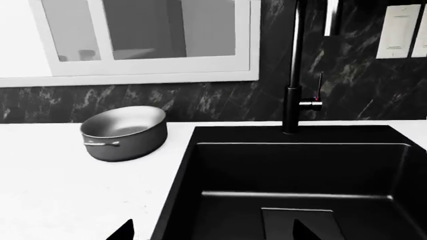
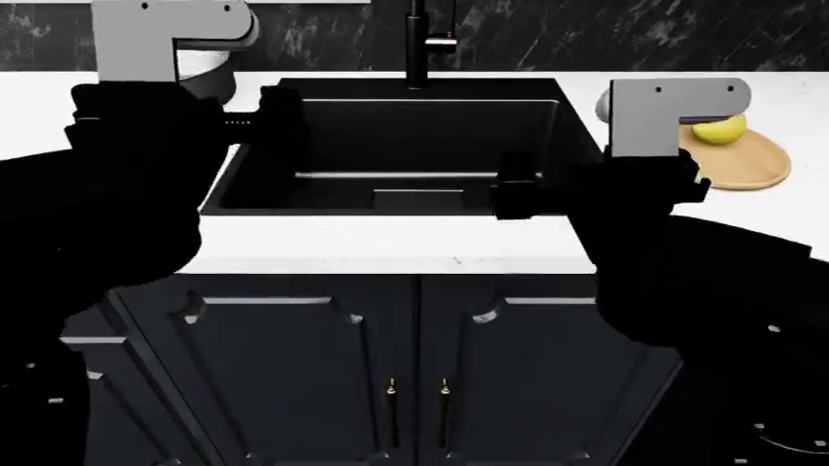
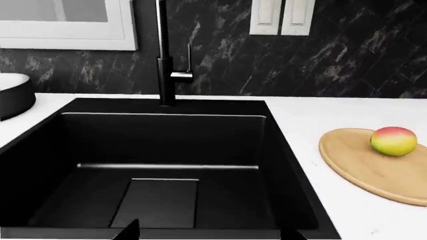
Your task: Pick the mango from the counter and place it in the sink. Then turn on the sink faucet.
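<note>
The mango, yellow-green and red, lies on a round wooden cutting board on the white counter, right of the black sink. In the head view the mango is half hidden behind my right arm. The black faucet with its chrome lever stands behind the sink. My right gripper is open and empty over the sink's front right edge, well left of the mango. My left gripper is open and empty over the sink's left edge.
A round grey metal pot stands on the counter left of the sink, near the back wall. A window and dark marble backsplash are behind. Dark cabinet doors are below the counter's front edge.
</note>
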{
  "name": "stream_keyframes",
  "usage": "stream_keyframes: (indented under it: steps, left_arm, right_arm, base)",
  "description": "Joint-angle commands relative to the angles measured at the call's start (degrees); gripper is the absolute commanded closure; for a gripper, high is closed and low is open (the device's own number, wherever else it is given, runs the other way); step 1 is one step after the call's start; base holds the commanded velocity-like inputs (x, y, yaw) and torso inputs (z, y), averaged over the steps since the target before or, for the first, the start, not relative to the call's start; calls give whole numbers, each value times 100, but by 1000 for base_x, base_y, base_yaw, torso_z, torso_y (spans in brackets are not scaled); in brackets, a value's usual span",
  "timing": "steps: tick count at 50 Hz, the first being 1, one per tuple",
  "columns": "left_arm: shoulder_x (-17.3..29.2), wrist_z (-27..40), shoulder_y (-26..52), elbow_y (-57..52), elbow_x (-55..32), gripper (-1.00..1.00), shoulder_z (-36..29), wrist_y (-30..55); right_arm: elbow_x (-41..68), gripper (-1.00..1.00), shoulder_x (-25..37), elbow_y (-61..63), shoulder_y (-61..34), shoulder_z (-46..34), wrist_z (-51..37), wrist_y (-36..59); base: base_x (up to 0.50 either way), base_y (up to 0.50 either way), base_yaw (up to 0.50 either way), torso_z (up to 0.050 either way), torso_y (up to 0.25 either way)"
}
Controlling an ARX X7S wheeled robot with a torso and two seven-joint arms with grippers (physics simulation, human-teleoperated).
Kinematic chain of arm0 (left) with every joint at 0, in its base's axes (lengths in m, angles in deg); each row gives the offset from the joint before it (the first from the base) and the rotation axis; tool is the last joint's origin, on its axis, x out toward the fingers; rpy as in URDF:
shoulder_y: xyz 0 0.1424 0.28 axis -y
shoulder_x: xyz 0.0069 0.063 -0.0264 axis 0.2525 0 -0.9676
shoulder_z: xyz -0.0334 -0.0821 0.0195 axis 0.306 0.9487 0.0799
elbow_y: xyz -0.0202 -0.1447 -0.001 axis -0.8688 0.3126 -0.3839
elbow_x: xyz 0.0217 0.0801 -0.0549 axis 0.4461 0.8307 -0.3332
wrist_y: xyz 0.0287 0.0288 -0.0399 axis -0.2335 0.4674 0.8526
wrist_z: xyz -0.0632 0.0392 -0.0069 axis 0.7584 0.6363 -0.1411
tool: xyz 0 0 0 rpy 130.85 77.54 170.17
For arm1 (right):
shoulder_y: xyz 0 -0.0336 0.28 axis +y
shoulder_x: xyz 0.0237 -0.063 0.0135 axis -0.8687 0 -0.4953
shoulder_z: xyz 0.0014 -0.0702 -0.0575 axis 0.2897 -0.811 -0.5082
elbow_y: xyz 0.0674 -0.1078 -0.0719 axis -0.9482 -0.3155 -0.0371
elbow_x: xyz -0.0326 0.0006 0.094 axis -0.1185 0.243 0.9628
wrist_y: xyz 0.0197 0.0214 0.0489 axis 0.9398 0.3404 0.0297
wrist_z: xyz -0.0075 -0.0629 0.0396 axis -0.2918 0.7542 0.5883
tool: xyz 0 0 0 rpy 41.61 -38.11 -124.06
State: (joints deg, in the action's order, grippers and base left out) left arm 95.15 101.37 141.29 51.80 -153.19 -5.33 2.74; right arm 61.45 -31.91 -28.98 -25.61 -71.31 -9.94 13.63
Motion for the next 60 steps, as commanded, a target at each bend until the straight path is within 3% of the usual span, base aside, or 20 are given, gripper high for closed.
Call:
stream_keyframes:
  steps: [1,4,15,27,35,48,60]
  left_arm:
    - [-50,-581,403,1031,973,-100,-568,-695]
    - [-98,-585,604,1292,1119,-100,-749,-600]
    - [741,154,609,1002,701,-100,404,-256]
    - [1102,590,711,782,459,-100,886,36]
    - [1144,697,736,730,406,-100,923,124]
    - [1173,606,621,810,480,-100,884,-14]
    - [1213,636,597,800,427,-100,934,2]
  right_arm:
    - [-925,-100,-134,-1346,-537,-523,701,-716]
    - [-1305,-100,-336,-1784,-719,-797,790,-967]
    - [-1345,-100,-330,-2012,-731,-759,924,-1152]
    - [-1481,-100,-386,-2261,-837,-880,1001,-1253]
    - [-1456,-100,-455,-2223,-926,-931,1022,-1235]
    - [-1574,-100,-533,-2387,-981,-1107,1218,-1404]
    - [-1660,-100,-569,-2411,-901,-1018,790,-1398]
  base:
    - [0,0,0,0,0]
    - [0,0,0,0,0]
    - [0,0,0,0,0]
    - [0,0,0,0,0]
    - [0,0,0,0,0]
    - [474,245,0,0,0]
    - [182,134,0,0,0]
